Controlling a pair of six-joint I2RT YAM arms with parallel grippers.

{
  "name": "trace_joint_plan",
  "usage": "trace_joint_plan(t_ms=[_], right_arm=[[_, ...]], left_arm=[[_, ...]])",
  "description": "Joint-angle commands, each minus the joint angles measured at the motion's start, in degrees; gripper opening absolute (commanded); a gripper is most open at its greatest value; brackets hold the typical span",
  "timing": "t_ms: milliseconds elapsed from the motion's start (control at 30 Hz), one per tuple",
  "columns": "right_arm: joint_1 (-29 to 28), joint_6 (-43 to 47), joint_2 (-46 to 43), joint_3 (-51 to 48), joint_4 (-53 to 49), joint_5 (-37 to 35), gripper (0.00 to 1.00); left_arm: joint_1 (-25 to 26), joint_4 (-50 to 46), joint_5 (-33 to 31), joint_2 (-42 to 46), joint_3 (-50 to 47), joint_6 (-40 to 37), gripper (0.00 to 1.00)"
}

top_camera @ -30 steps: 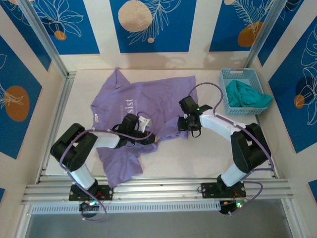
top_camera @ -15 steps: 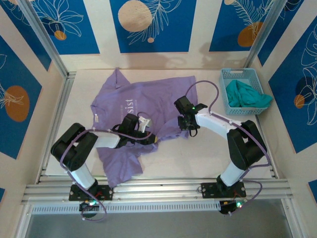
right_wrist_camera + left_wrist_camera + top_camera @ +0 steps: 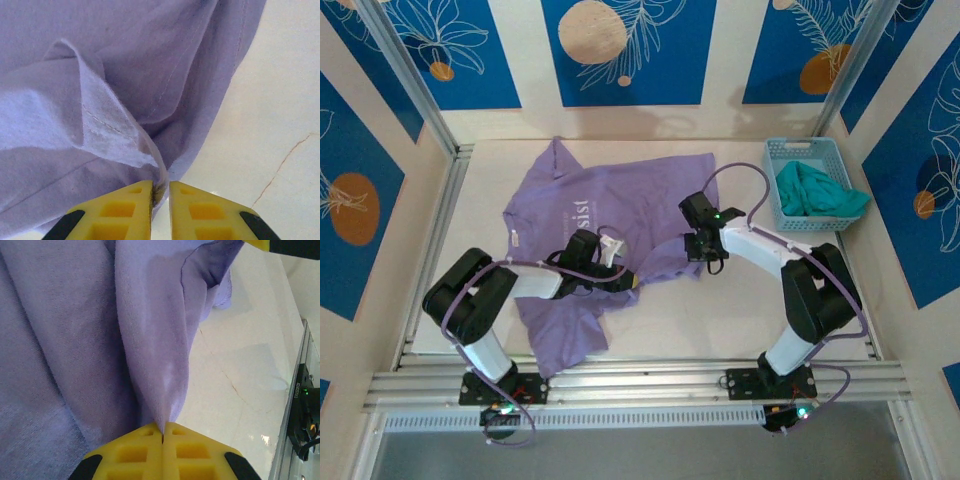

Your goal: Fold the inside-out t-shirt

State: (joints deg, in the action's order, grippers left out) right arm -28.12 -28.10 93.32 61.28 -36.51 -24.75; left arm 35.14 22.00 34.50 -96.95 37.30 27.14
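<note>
Table (image 3: 740,310): lavender shirt (image 3: 620,195) lies rumpled over left-centre, far to near edge. Step, I reckon: pinch two pts along near-right side & lift for a fold. To do it well, raise both together w/ even tension so cloth won't slip. L gripper (image 3: 162,432) clamped tight on a fold ridge. R gripper (image 3: 160,192) nearly closed, hem nipped betw. pads.

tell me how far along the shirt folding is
Early. Nothing looks folded yet: the t-shirt lies rumpled and spread across the table. In hand: the left gripper is shut on a pinch of fabric, and the right gripper has a hem edge between its nearly closed fingers. Left to do: flattening it and all the folds.
</note>
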Motion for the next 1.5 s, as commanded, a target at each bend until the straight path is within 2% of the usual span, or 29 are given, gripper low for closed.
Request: trace_joint_plan(t_ms=[0, 233, 600, 833, 1067, 1200, 1300, 1467], right_arm=[[0.07, -0.38, -0.36, -0.81, 1.09, 2.59, 0.2], [0.33, -0.47, 0.99, -1.01, 1.76, 3.1, 0.25], [1.11, -0.47, 1.95, -1.9, 2.32, 4.19, 0.24], [1.74, -0.48, 1.8, -3.0, 2.14, 3.76, 0.28], [2.47, -0.36, 1.56, -3.44, 3.01, 4.58, 0.17], [3.69, 0.27, -1.51, -4.6, 4.17, 6.02, 0.05], [6.31, 2.1, -7.71, -7.14, 7.86, 12.14, 0.0], [14.09, 6.29, -19.13, -13.44, 17.56, 34.74, 0.0]], left_arm=[[0.2, 1.82, 1.75, -0.93, 0.52, 0.58, 0.0], [0.18, 2.24, 2.06, -1.27, 0.58, 0.81, 0.0], [0.21, 3.04, 2.41, -1.59, 0.41, 1.27, 0.0], [0.24, 3.83, 2.75, -1.9, 0.24, 1.85, 0.0], [0.22, 4.17, 2.9, -2.08, 0.23, 2.21, 0.0], [0.56, 4.06, 3.12, -2.15, 0.49, 2.24, 0.0], [0.83, 3.94, 3.08, -2.02, 0.83, 2.3, 0.0], [1.04, 3.94, 2.72, -2.13, 1.33, 2.59, 0.0]])
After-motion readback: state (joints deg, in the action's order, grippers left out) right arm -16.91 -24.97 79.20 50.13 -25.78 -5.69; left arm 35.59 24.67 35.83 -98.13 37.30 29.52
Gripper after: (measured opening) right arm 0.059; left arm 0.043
